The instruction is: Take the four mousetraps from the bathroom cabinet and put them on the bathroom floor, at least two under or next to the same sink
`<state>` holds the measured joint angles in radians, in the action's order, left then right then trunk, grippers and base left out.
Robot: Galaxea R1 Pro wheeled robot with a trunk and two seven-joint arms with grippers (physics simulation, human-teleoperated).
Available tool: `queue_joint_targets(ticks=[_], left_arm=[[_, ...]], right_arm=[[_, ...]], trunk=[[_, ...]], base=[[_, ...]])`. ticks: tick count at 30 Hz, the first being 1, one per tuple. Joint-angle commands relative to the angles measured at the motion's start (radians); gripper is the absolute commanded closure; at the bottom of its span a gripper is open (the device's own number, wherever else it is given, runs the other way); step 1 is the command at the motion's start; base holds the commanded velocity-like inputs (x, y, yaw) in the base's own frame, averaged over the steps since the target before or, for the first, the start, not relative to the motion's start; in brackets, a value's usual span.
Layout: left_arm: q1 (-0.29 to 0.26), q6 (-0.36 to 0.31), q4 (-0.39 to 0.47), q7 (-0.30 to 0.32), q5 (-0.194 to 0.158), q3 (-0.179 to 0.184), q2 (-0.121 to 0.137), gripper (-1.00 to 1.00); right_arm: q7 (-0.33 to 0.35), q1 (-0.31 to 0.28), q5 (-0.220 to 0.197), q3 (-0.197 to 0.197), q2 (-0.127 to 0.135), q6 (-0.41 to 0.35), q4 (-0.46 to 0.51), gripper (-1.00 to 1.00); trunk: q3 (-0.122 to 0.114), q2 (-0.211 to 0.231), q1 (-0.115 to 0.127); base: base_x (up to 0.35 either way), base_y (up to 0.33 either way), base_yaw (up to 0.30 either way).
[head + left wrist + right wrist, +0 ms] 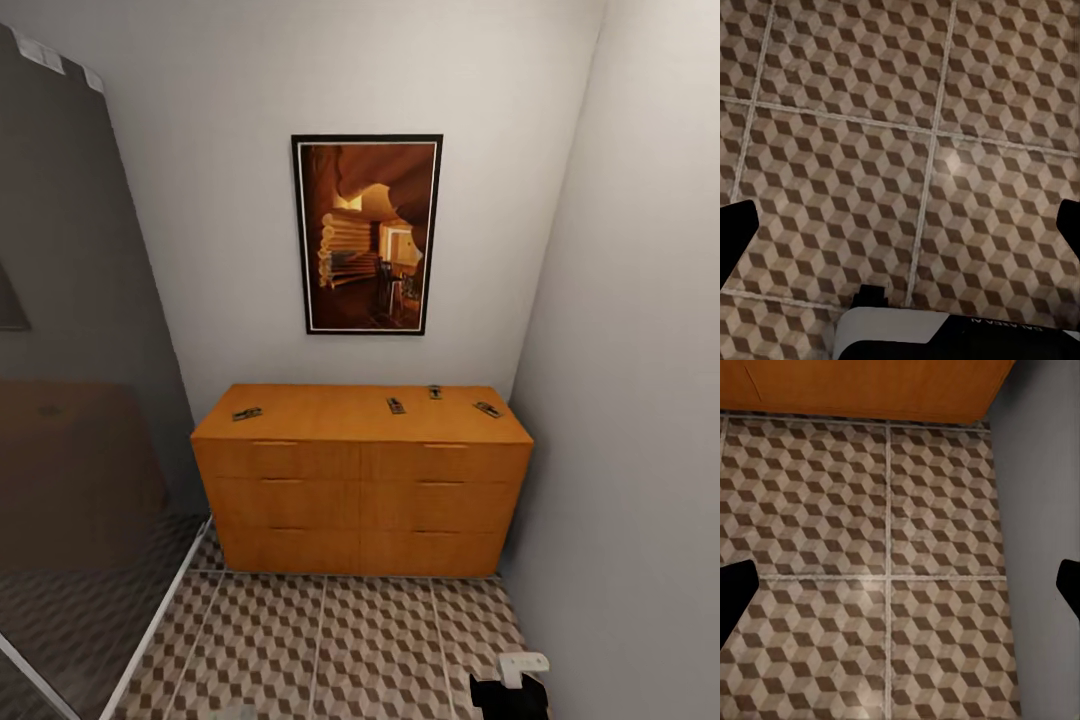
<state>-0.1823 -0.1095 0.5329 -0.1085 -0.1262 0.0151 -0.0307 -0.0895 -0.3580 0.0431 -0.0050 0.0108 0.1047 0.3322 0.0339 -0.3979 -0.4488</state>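
The orange-brown cabinet stands against the far wall, drawers shut. Several mousetraps lie on its flat top: one near the left end, one right of centre, one at the back and one near the right end. The cube-patterned bathroom floor lies in front of it. My left gripper hangs open over bare tiles. My right gripper is open over tiles near the cabinet's base. The bathroom sink is out of view.
A grey wall closes the right side, also beside the right gripper. A dark glass panel with a white base rail stands on the left. A framed picture hangs above the cabinet. Part of my right arm shows low.
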Motion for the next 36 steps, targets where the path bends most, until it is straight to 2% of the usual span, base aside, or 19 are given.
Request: queue_joint_targets(ticks=[1,13,36], left_arm=[[0.000,-0.006,0.002,-0.005,-0.010,0.002,0.000,-1.00],[0.000,-0.003,0.002,-0.005,-0.010,0.002,0.001,-1.00],[0.000,-0.001,0.002,-0.004,-0.012,0.002,0.002,-1.00]], right_arm=[[-0.003,-0.001,0.004,0.000,0.000,0.003,-0.001,-1.00],[-0.002,-0.001,0.004,0.000,0.000,0.003,-0.001,-1.00],[-0.002,-0.001,0.004,0.000,0.000,0.003,-0.001,-1.00]], trunk=[[0.002,-0.002,-0.001],[0.002,-0.002,-0.001],[0.002,-0.002,-0.001]], base=[[0.305,-0.199,0.000],[0.280,-0.176,0.000],[0.047,-0.011,0.000]])
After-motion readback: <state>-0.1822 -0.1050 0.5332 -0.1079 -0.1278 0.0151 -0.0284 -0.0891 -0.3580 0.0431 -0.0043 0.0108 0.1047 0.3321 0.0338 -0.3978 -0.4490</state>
